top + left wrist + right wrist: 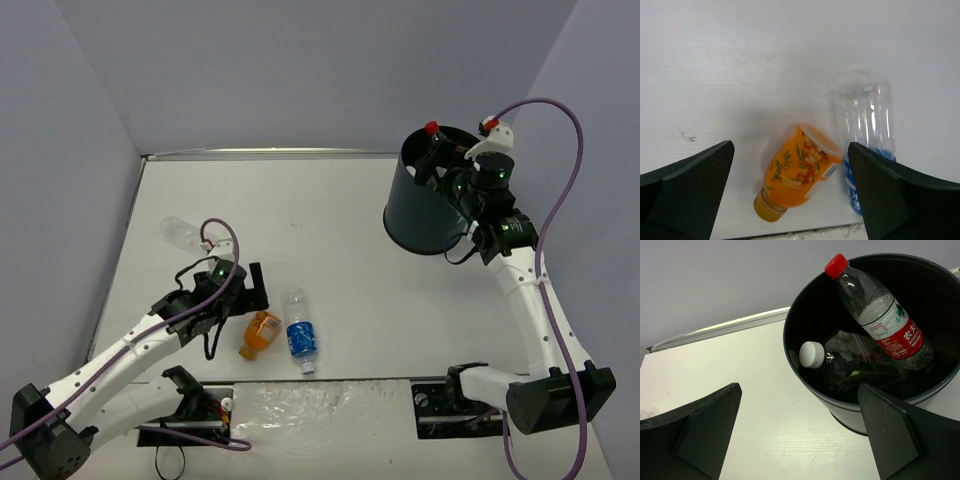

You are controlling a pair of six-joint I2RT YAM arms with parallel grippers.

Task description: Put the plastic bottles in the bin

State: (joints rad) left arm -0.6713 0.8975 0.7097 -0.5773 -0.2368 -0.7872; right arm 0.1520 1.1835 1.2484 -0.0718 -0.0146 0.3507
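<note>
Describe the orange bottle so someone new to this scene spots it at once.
On the white table, look near the front edge, beside the left arm's open pincer, where two bottles lie side by side. The orange bottle is the left one, short and fully orange, while its neighbour, the blue-labelled bottle, is clear and longer.

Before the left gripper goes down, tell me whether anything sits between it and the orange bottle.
Nothing visible does. The left gripper is open and the orange bottle lies uncovered between its fingers in the wrist view. The blue-labelled bottle lies close beside it and might get nudged.
</note>
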